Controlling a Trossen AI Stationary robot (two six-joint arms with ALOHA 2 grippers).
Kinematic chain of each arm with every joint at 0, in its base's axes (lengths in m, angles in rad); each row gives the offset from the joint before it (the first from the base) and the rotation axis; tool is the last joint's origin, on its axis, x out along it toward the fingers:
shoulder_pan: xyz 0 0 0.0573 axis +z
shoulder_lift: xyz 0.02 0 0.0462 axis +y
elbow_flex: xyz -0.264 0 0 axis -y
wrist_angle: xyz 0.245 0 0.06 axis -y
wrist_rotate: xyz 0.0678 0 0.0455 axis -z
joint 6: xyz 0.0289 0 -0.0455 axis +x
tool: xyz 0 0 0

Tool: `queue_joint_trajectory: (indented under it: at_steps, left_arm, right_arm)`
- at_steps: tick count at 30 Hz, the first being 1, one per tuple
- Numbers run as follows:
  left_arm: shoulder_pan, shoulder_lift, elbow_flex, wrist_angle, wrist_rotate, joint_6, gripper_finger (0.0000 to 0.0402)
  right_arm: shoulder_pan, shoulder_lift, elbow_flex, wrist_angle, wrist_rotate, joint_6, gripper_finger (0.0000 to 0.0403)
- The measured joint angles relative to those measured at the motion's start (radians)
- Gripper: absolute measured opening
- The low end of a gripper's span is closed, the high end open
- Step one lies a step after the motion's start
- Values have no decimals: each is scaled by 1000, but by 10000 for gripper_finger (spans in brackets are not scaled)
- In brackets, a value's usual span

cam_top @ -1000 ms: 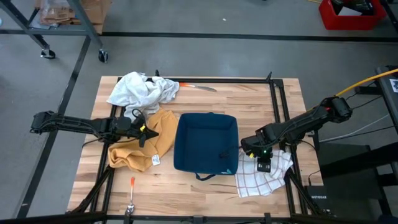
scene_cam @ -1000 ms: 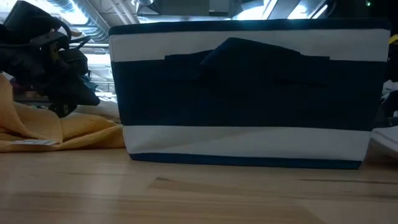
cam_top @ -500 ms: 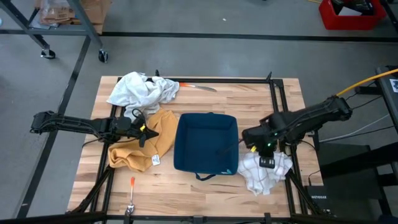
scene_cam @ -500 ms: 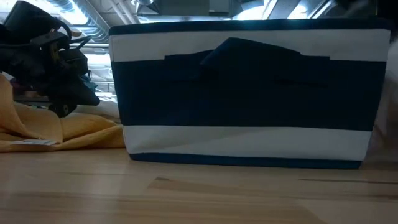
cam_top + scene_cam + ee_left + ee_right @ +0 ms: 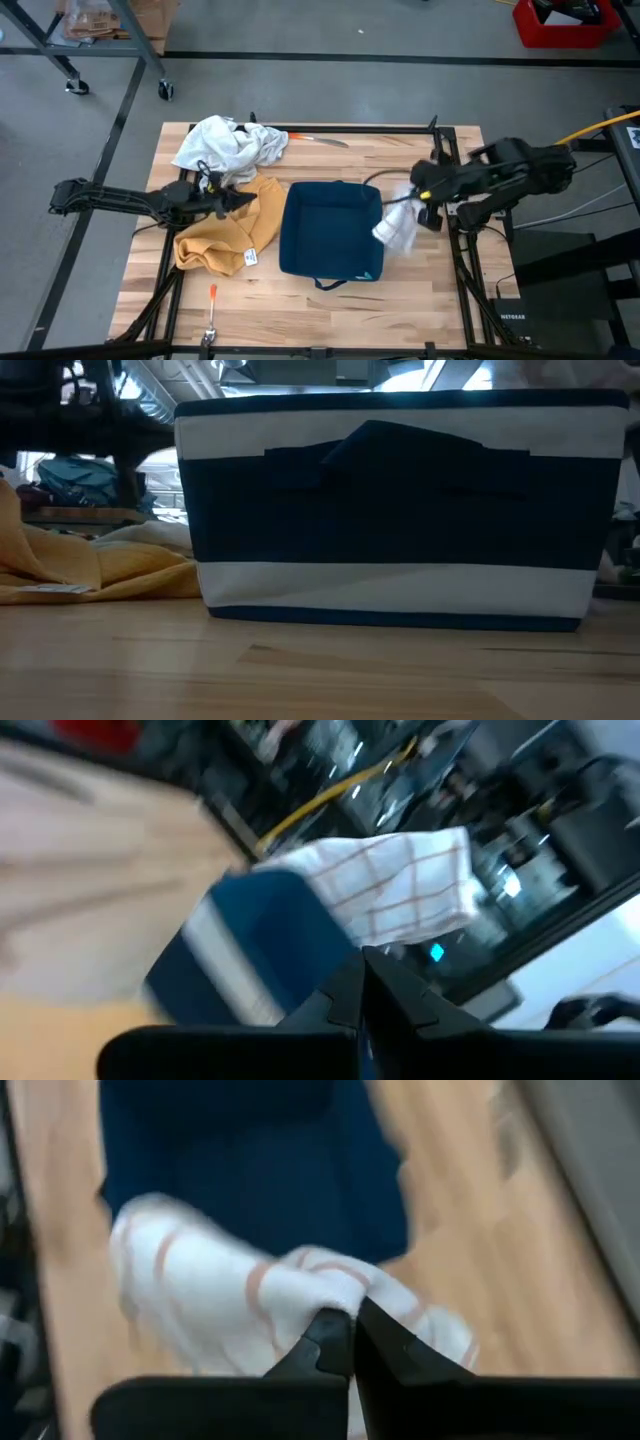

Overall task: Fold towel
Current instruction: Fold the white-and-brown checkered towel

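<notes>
Right gripper (image 5: 413,197) holds the checked towel (image 5: 396,228) in the air beside the blue bin (image 5: 331,231).

The fingers are clenched on one edge of the towel, which hangs over the bin's right rim (white with thin red lines). The left gripper (image 5: 243,198) swings up with fingers closed on nothing, left of the bin, over the yellow cloth (image 5: 225,240).
</notes>
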Motion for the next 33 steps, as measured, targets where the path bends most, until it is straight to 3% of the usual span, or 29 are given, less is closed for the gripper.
queue_joint_trajectory:
  at_steps: [8, 15, 23, 33]
  left_arm:
    - [0, 0, 0, 347, -132, 65, 0]
    - [-3, 29, 70, 403, -136, 93, 0]
    - [-48, 245, 301, 404, -126, 230, 0]
    - [-140, 616, 581, 389, -69, 649, 1]
  right_arm:
    - [-1, 0, 71, 126, 300, -140, 5]
    - [-17, 21, 72, 395, 385, -410, 5]
    - [-153, 84, 72, 746, 376, -710, 4]
    - [-325, 166, 72, 972, 201, -800, 8]
